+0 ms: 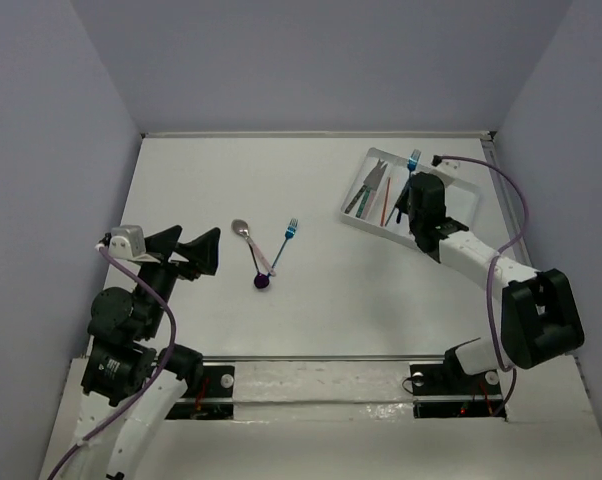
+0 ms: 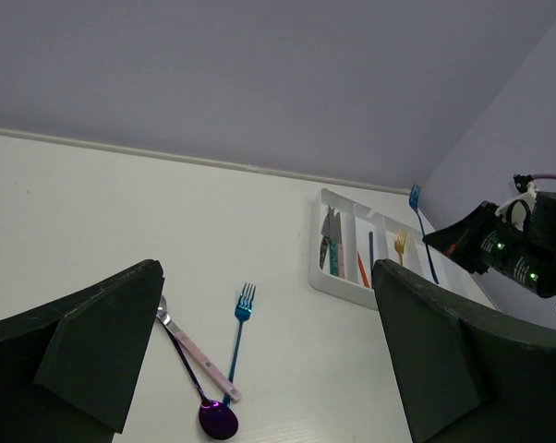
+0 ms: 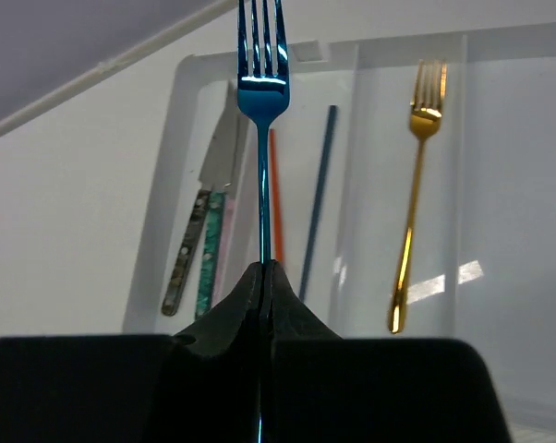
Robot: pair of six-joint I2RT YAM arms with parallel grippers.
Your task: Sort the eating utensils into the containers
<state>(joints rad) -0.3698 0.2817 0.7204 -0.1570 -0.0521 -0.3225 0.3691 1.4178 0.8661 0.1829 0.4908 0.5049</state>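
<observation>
Right gripper (image 3: 262, 269) is pinched tight on the handle of a blue fork (image 3: 262, 92). The fork sticks straight out from the fingertips, tines at the far end. It's over the tray (image 3: 398, 48), and in the wrist view the tines reach past the far rim.

Left of the fork shaft, a couple of knives (image 3: 207, 221) lie together in the tray, blades pointing away from the gripper. Just right of the shaft there's a thin red piece (image 3: 274, 185), then a thin blue piece (image 3: 318, 194). Those two are together in the compartment next to the knives. Further right, past a divider, a gold fork (image 3: 417, 185) has a compartment to itself, tines away from the gripper.

Left gripper (image 1: 188, 248) is well away from the tray, with its fingers spread wide and above the table (image 1: 181, 170). Three utensils lie on the table out in front of it:
- A silver spoon (image 2: 193, 353) with a pinkish handle is nearest its left finger.
- A purple spoon (image 2: 218, 420) has its bowl toward the gripper, and its handle crosses under the silver one (so those two touch).
- A second blue fork (image 2: 239, 337) is just to the right, tines away from the gripper. Its handle end is right beside the pinkish handle's tip, though I can't tell if they actually touch.
</observation>
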